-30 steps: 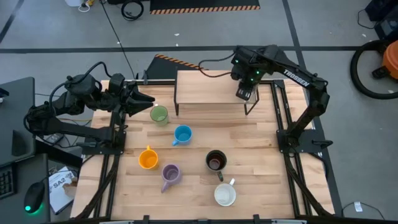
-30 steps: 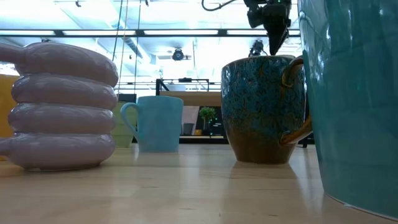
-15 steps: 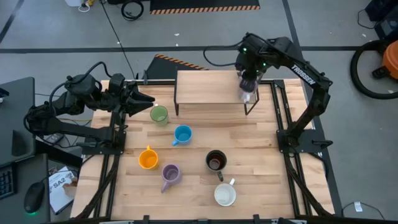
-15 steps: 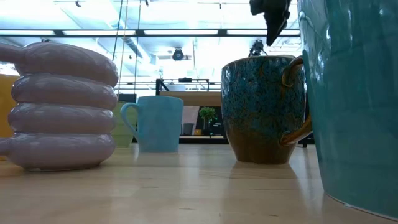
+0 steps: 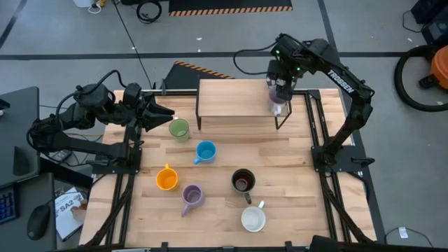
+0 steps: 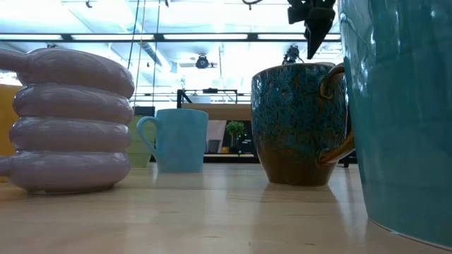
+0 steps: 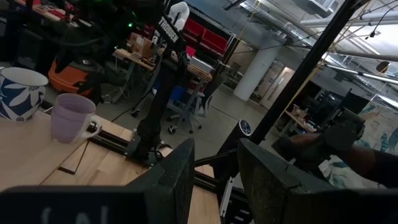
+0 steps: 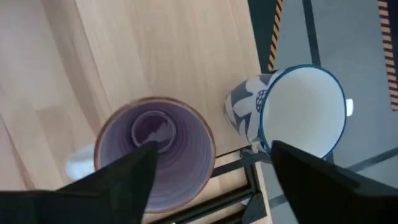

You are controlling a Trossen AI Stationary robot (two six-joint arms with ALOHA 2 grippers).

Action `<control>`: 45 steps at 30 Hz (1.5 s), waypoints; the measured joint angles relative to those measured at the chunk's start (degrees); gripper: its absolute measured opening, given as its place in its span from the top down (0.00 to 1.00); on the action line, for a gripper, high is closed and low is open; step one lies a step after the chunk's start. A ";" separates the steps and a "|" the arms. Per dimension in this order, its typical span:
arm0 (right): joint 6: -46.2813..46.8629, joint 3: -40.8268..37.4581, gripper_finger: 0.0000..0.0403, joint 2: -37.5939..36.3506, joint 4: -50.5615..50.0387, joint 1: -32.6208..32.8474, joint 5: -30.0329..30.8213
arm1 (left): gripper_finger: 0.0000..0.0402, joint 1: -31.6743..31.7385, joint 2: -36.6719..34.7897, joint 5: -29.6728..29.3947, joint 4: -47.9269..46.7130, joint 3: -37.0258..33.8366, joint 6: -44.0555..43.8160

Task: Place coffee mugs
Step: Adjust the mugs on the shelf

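A lilac coffee mug (image 8: 155,152) stands upright on the right end of the raised wooden shelf (image 5: 231,98), beside a white mug with blue leaves (image 8: 298,115). My right gripper (image 8: 214,149) hangs open just above the lilac mug (image 5: 278,107), pointing steeply down, one finger over its mouth and the other beyond its rim. Several more mugs rest on the table: green (image 5: 179,129), blue (image 5: 205,151), orange (image 5: 166,178), lilac (image 5: 191,197), dark brown (image 5: 243,180) and white (image 5: 253,218). My left gripper (image 5: 164,112) waits open at the table's far left, pointing level toward the shelf.
The shelf stands on thin black legs (image 5: 283,120) at the table's far side. Black rails (image 5: 311,126) run along both sides of the table. Bare wood lies between the shelf and the row of mugs. The low view looks past the mugs closest to it (image 6: 300,123).
My right gripper has risen and drawn toward the table's far edge while rolling about its own axis. The lilac mug, covered by the gripper a second ago, now shows below it, standing where it was on the shelf's right end.
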 joint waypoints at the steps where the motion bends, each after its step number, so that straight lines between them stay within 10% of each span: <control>1: -0.24 -0.39 0.15 0.00 0.01 -0.18 0.17 | 0.68 0.00 0.00 0.00 -0.01 0.00 0.13; 12: -1.83 -3.28 0.01 0.00 3.41 -2.42 3.08 | 0.68 0.00 0.00 0.00 -0.04 0.00 0.31; 45: -12.17 -9.90 0.02 0.04 9.02 -4.57 -1.77 | 0.68 -0.02 0.00 0.00 -0.38 0.00 1.29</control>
